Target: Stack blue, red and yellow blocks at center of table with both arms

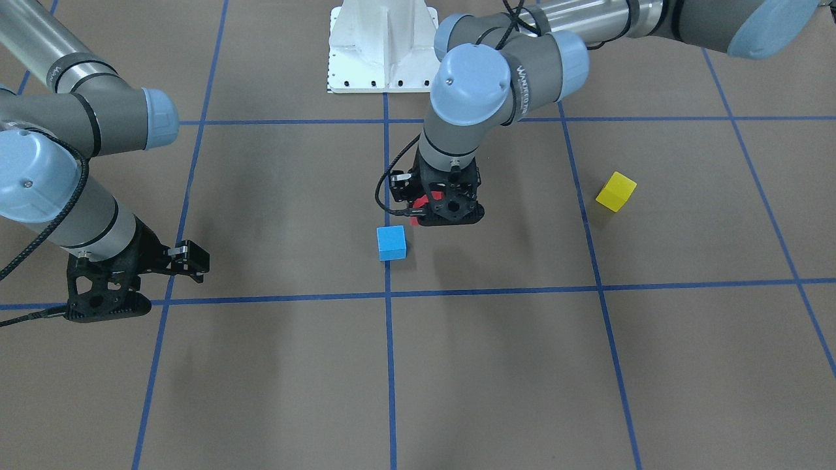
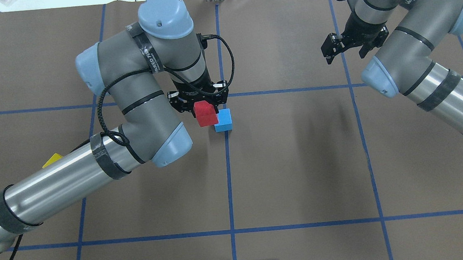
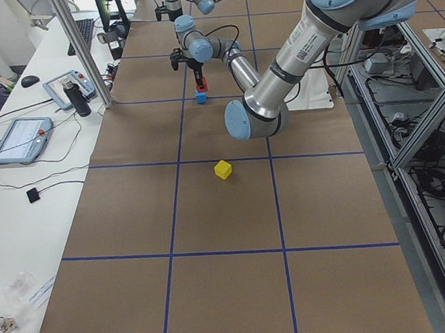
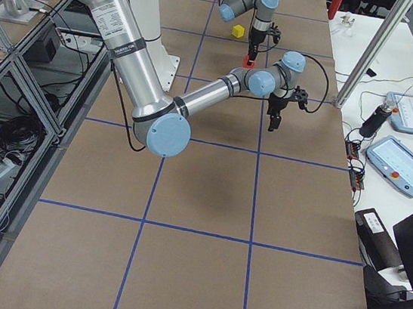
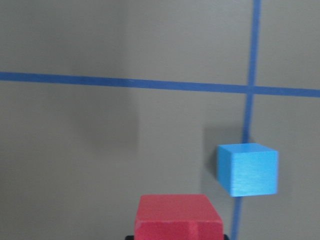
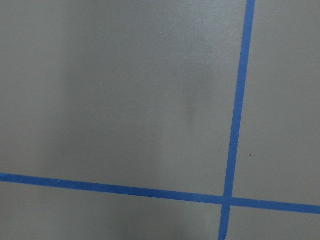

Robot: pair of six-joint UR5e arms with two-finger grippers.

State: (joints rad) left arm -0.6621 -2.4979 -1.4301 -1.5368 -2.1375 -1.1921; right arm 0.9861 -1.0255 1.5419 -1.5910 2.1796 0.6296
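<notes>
1. the left gripper [image 2: 204, 104] pinches the red block [image 2: 206, 114] between its black fingers; this matte, sharp-edged cube hangs clear of the table [image 2: 300, 161]
2. in the left wrist view the frame's lower edge cuts off the red cube, and the fingers holding it barely show
3. the blue block [image 2: 223, 120], a light-blue matte cube, sits flat on a blue tape line near the table's centre, just beside the red one and lower; overhead the red cube overlaps its corner, so whether they touch cannot be told
4. the right gripper [image 2: 344, 53] is spread wide with nothing in it, well apart from the cubes; its wrist view shows only dull brown surface and crossing tape
5. the yellow block [image 1: 616, 191] lies on the left arm's side, well apart; overhead the arm's silver tube hides all but a corner
6. a white bolted pedestal [image 1: 382, 46] is cut off at the frame's edge
</notes>
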